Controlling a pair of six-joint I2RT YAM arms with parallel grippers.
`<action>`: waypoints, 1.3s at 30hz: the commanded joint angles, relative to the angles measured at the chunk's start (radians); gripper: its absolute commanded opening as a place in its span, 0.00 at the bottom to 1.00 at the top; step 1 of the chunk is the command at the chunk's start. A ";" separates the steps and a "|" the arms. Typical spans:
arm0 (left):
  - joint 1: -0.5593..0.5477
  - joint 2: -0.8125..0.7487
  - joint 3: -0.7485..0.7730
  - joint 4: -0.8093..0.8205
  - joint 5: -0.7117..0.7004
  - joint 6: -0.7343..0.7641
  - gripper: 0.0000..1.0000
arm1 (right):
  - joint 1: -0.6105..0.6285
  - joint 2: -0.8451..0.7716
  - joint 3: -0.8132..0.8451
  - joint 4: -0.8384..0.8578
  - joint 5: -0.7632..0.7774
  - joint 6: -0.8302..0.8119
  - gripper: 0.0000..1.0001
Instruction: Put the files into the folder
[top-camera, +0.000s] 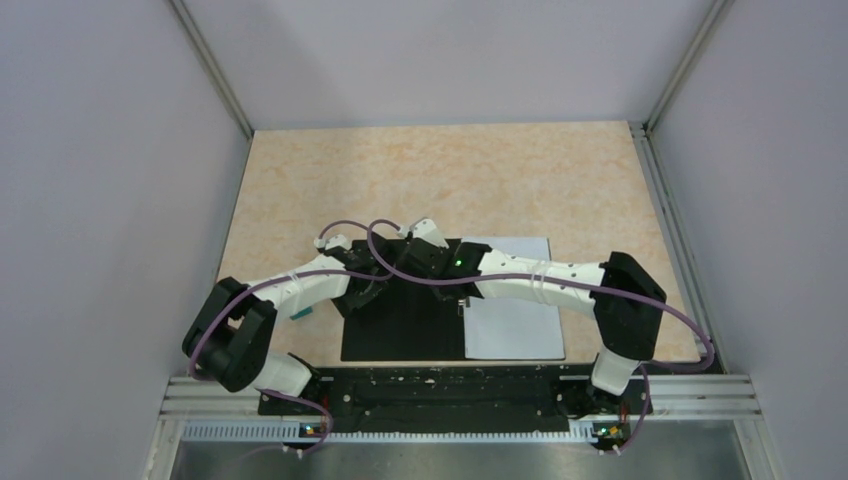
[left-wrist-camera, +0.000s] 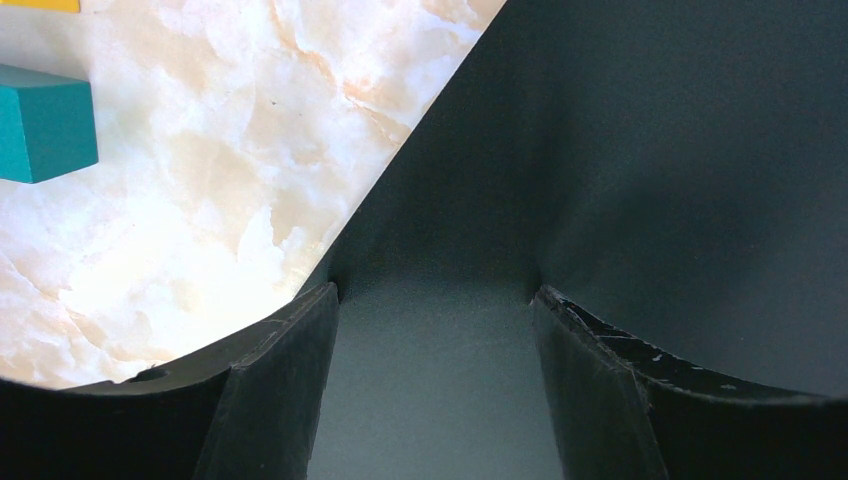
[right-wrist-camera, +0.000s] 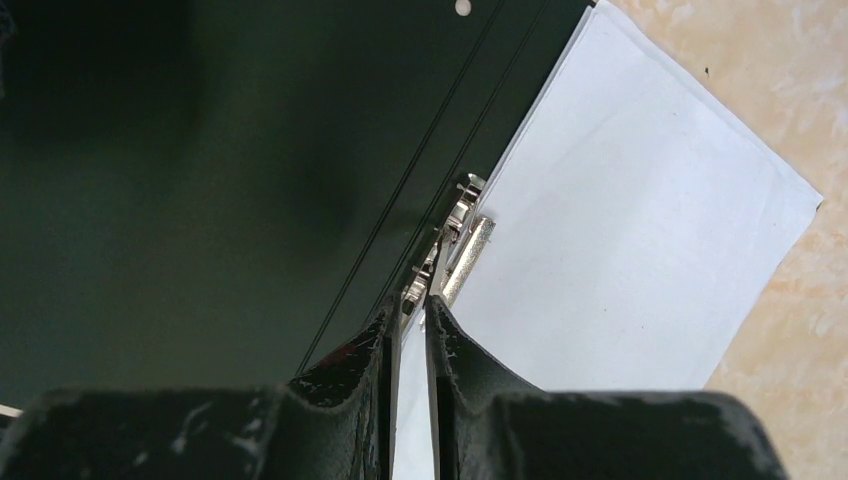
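Note:
The folder (top-camera: 400, 335) lies open on the table, its black inner face (right-wrist-camera: 250, 200) on the left. The white files (top-camera: 515, 325) lie on its right half, against the small metal spine clip (right-wrist-camera: 455, 235). My left gripper (top-camera: 372, 287) hovers low over the folder's black left cover (left-wrist-camera: 620, 150), near its left edge. This gripper (left-wrist-camera: 435, 300) is open wide, with only the black surface between the fingers. My right gripper (top-camera: 450, 285) sits at the spine. Its fingertips (right-wrist-camera: 412, 310) stand a narrow slit apart just short of the clip, and only the white files (right-wrist-camera: 620, 230) show through the slit.
A teal block (left-wrist-camera: 40, 120) and the edge of a yellow block (left-wrist-camera: 40, 4) lie on the marble-patterned table (left-wrist-camera: 200, 200), left of the folder. The teal block (top-camera: 303, 312) is partly under the left arm. Grey walls enclose the table on three sides.

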 joint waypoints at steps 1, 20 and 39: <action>0.008 0.044 -0.063 -0.022 0.044 -0.017 0.76 | 0.012 0.016 0.029 0.007 0.026 -0.017 0.15; 0.009 0.040 -0.067 -0.019 0.045 -0.020 0.76 | 0.013 0.033 -0.003 0.012 0.042 -0.018 0.14; 0.020 0.037 -0.069 -0.017 0.057 -0.018 0.79 | 0.012 0.002 -0.067 0.045 0.035 -0.009 0.11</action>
